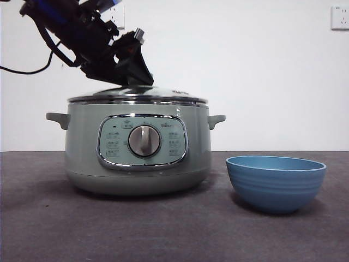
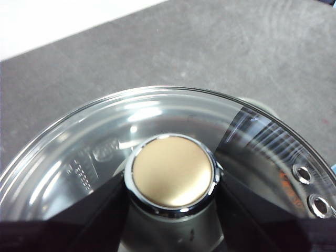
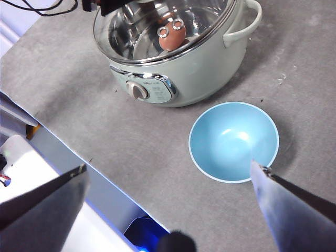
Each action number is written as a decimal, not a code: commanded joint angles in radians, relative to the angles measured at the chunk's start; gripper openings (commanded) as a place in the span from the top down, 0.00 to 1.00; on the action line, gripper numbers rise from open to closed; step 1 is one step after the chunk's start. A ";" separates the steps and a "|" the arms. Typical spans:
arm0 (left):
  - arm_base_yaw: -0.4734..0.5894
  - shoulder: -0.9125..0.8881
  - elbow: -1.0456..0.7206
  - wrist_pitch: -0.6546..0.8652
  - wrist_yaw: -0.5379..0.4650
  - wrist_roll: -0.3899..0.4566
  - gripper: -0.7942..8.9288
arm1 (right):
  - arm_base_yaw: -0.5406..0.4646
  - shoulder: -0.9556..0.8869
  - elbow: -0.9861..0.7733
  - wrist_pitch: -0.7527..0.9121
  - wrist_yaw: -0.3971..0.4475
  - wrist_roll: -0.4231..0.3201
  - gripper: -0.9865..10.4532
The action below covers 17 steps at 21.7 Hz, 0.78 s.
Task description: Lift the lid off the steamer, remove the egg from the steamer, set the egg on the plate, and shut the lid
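The sage-green steamer (image 1: 82, 142) stands on the grey table with its glass lid (image 1: 136, 93) on it. My left gripper (image 1: 136, 82) comes in from the upper left and is shut on the lid's round knob (image 2: 172, 170), one jaw on each side of it. The reddish-brown egg (image 3: 172, 42) lies inside the steamer (image 3: 205, 68), seen through the lid (image 3: 136, 31). The blue plate (image 1: 275, 185) stands empty to the right of the steamer. My right gripper (image 3: 168, 167) is open and empty, high above the table near the plate (image 3: 210, 152).
Two chrome vent holes (image 2: 310, 189) sit near the lid's rim. A white wall runs behind the table, with a socket (image 1: 339, 16) at the top right. The table's edge and a white and blue base (image 3: 79, 220) lie below the right gripper.
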State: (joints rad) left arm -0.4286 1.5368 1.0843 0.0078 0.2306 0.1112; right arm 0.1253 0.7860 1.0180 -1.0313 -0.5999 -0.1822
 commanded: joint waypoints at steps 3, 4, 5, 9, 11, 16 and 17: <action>-0.002 -0.071 0.004 0.051 0.007 -0.007 0.93 | 0.002 0.000 0.003 0.006 0.000 0.003 0.37; -0.002 -0.080 0.004 0.050 0.007 -0.007 0.93 | 0.002 0.000 0.002 0.006 0.000 0.003 0.37; -0.002 -0.093 0.004 0.047 0.007 -0.007 0.93 | 0.002 0.000 0.003 0.006 0.000 0.003 0.37; -0.002 -0.161 0.004 0.018 0.005 -0.008 0.93 | 0.002 0.000 0.003 0.031 0.000 0.027 0.37; -0.002 -0.208 0.004 -0.010 -0.002 -0.010 0.93 | 0.002 0.003 0.003 0.068 -0.001 0.058 0.37; -0.002 -0.363 0.004 -0.132 -0.050 -0.010 0.93 | 0.003 0.036 0.003 0.166 -0.002 0.120 0.37; -0.002 -0.392 0.004 -0.158 -0.056 -0.010 0.93 | 0.003 0.046 0.003 0.181 -0.002 0.131 0.37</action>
State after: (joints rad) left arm -0.4286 1.1835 1.0843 -0.1749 0.1795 0.1047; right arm 0.1253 0.8265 1.0183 -0.8608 -0.6010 -0.0875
